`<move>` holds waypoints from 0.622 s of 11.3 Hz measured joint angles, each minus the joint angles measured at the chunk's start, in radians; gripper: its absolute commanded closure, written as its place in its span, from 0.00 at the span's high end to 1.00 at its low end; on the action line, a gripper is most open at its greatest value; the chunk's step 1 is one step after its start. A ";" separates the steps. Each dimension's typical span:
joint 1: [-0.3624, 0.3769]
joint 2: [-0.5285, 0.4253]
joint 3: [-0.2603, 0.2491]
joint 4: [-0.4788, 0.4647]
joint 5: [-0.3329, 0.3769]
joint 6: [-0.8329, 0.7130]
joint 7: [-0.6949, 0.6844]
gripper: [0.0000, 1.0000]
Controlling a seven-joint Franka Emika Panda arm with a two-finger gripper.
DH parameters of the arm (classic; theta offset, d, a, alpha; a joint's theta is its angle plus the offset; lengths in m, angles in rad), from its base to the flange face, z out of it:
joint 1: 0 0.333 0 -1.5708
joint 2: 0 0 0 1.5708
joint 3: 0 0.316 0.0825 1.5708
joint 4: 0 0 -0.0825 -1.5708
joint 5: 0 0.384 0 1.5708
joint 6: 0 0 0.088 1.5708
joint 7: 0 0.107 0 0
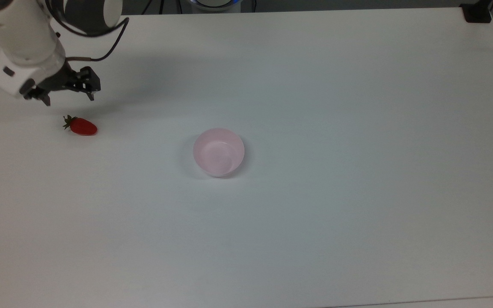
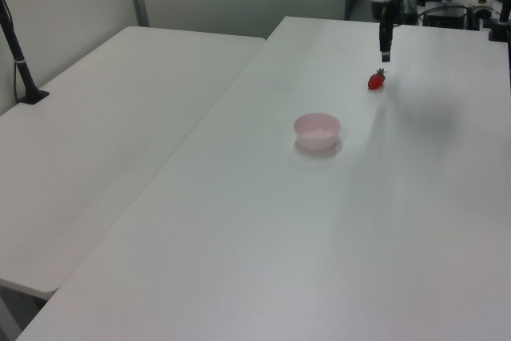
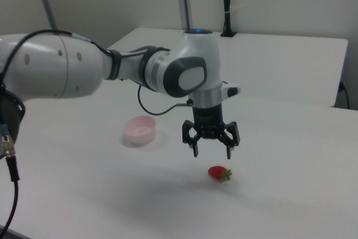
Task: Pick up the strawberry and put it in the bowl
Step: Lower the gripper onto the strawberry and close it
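The strawberry (image 1: 80,126) lies on its side on the white worktop (image 1: 336,107), near the top view's left edge, with its green cap pointing to the top view's left. The gripper (image 1: 69,99) hangs just above it, not touching it, with the jaws wide open and empty. The pink bowl (image 1: 218,152) stands empty, well apart, to the top view's right.

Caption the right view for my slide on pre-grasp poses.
Open gripper hovers just above the strawberry on the white table, pink bowl nearby.
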 measured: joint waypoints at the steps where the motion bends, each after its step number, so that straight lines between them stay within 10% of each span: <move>1: 0.000 0.027 0.000 0.000 0.000 0.026 -0.099 1.00; 7: 0.009 0.134 0.018 -0.004 -0.127 0.140 -0.446 0.53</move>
